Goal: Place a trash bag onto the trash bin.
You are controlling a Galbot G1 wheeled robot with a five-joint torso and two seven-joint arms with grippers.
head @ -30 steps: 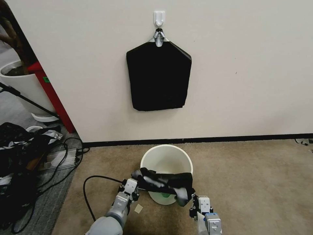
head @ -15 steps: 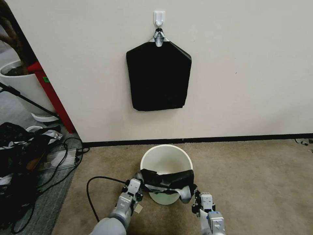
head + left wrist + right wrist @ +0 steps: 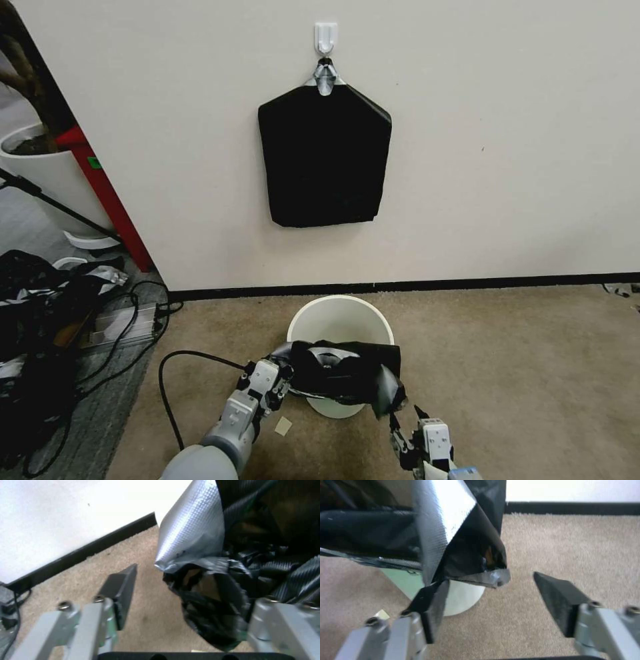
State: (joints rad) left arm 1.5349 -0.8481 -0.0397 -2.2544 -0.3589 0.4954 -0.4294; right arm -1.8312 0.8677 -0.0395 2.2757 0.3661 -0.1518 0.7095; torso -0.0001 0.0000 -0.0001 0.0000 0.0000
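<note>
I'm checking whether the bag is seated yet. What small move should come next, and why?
Probably close the right gripper on the trash bag's hanging corner: both grippers are open, the left gripper included, and the bag only drapes the near rim of the trash bin.

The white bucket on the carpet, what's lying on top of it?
A crinkly black trash bag drapes across the near rim of the trash bin. The far inside wall shows bare; the bag hides the bin's bottom and near wall.

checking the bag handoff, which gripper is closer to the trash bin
Left. The left gripper, open, sits beside the trash bin rim at the trash bag. The right gripper, open, hangs lower, off the bin.
</note>
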